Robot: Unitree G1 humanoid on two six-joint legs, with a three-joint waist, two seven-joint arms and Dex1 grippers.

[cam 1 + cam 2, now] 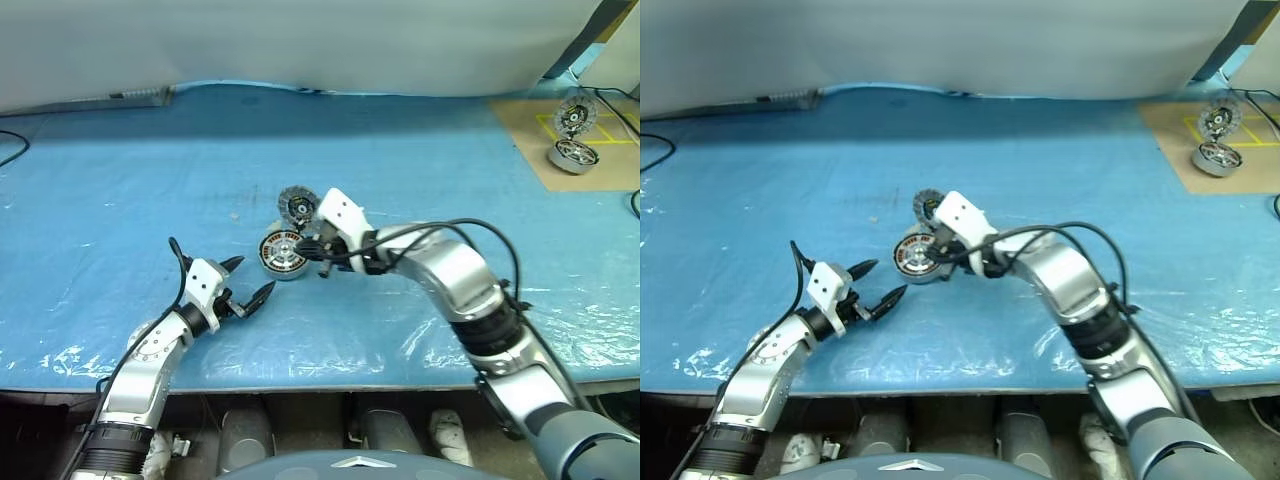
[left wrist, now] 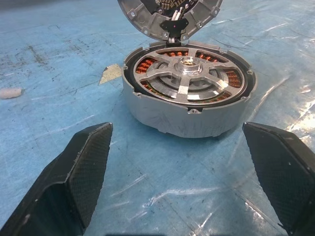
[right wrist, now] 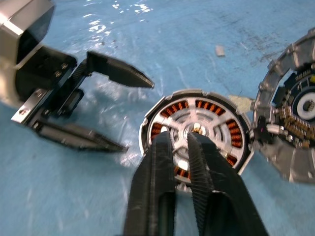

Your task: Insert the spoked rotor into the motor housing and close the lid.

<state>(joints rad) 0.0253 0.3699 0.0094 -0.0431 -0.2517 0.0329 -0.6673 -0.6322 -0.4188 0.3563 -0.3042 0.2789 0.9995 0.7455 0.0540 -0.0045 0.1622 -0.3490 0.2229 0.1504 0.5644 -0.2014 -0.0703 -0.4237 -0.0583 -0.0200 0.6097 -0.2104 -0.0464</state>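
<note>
The motor housing (image 2: 187, 115) stands on the blue sheet, silver-walled with copper coils. The spoked rotor (image 2: 186, 81) lies inside it, hub in the middle. The lid (image 3: 295, 123) is tipped up on the housing's far edge, finned face toward the cup (image 1: 297, 207). My right gripper (image 3: 178, 137) hovers just above the rotor's hub, shut with nothing between its fingers; in the head view it sits at the housing's right rim (image 1: 310, 245). My left gripper (image 1: 255, 276) rests near the table in front of the housing, open and empty, its fingers (image 2: 83, 167) framing the cup from a short distance.
A brown board (image 1: 530, 150) lies at the back right and carries a shiny silver spoked motor (image 1: 573, 155) with another part (image 1: 575, 115) behind it. A black cable (image 1: 12, 148) curls at the far left. The table's front edge (image 1: 300, 375) runs under my arms.
</note>
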